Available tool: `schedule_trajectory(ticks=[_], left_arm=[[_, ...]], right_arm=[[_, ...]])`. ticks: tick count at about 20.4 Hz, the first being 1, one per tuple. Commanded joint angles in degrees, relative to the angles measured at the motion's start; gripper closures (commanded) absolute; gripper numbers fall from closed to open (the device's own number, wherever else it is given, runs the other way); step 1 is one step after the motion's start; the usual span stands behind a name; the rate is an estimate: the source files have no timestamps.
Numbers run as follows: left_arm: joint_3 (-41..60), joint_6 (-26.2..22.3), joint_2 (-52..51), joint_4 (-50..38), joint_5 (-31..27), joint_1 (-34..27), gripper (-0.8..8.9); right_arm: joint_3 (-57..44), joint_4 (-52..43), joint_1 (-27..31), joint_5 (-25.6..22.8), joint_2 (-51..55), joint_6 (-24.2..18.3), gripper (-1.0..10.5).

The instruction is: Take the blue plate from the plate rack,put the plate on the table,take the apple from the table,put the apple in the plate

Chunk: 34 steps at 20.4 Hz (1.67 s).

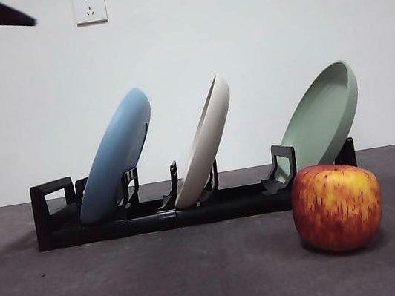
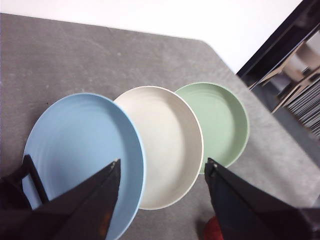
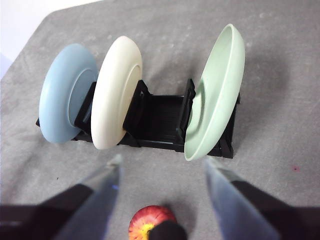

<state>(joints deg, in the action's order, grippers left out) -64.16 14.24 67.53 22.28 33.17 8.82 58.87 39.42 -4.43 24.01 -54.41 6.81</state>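
Lower the gaping left pincer (image 2: 162, 167) over the large matte light-blue plate's (image 2: 80, 150) upper rim, clear of the neighbouring cream-white plate (image 2: 167, 142), right pincer (image 3: 162, 167) waiting agape.

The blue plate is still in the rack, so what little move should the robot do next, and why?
Probably lower the left gripper toward the blue plate. Its jaws are open and hang above that plate, which leans in the second slot from the rack's left end, untouched. The apple must wait on the table until the plate lies there.
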Motion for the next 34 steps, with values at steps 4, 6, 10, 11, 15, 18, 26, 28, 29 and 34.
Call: schedule_trajectory(ticks=[4,6,10,11,15,18,26,28,29,34], left_arm=[[-14.38,-5.92,14.03,11.26,-10.91,7.82,5.25],[-20.15,-8.15,19.61,17.05,-14.67,9.94,5.25],[-25.62,-8.96,27.74,18.88,-19.52,12.28,5.25],[-25.79,-8.94,29.05,18.91,-19.54,12.46,5.25],[-25.79,-8.94,32.92,18.88,-19.30,12.61,5.26],[-25.79,-9.84,33.44,18.75,-19.17,12.66,5.44],[-26.01,-9.81,30.75,19.71,-16.11,13.97,8.21],[-26.75,-9.97,27.87,20.81,-16.11,14.99,8.21],[-27.19,-10.05,26.25,21.49,-16.13,15.50,8.21],[-28.68,-11.98,13.94,27.26,-16.35,20.04,8.21]], right_arm=[[0.26,-0.26,0.09,0.04,0.04,-0.46,6.3],[0.26,-0.26,0.09,0.00,0.04,-0.46,6.3],[0.26,-0.24,0.09,-0.11,0.04,-0.46,6.3],[0.26,-0.24,0.09,-0.13,0.04,-0.46,6.3],[0.26,-0.24,0.09,-0.33,0.04,-0.46,6.3],[0.26,-0.24,0.09,-0.42,0.04,-0.44,6.3],[0.26,0.50,0.09,-4.52,0.02,-0.46,6.3],[0.26,1.11,0.09,-6.47,0.02,-0.48,6.3],[0.26,1.27,0.09,-6.43,0.02,-0.46,6.3],[0.26,1.75,0.09,-6.36,0.02,-0.44,6.3]])
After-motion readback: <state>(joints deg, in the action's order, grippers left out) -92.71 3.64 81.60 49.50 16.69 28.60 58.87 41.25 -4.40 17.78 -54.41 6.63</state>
